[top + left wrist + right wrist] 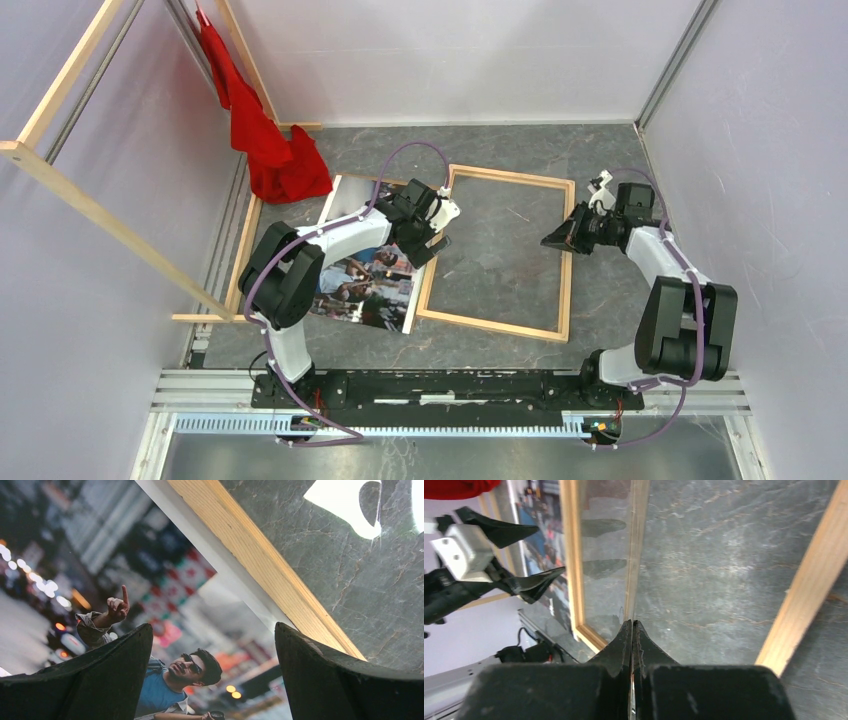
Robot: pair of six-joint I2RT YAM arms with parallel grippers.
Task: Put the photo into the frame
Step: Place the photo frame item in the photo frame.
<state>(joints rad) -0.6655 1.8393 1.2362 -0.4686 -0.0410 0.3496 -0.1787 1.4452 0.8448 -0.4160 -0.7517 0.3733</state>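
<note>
The photo, a colour print of people in blue and white, lies flat on the table left of the frame. My left gripper hangs open just over the photo's right edge, beside the frame's left rail, with nothing between its fingers. My right gripper is inside the frame's right rail. It is shut on a thin clear pane, reflecting the left gripper.
A red cloth hangs and pools at the back left. Long wooden rails stand along the left wall. The pale walls close in on three sides.
</note>
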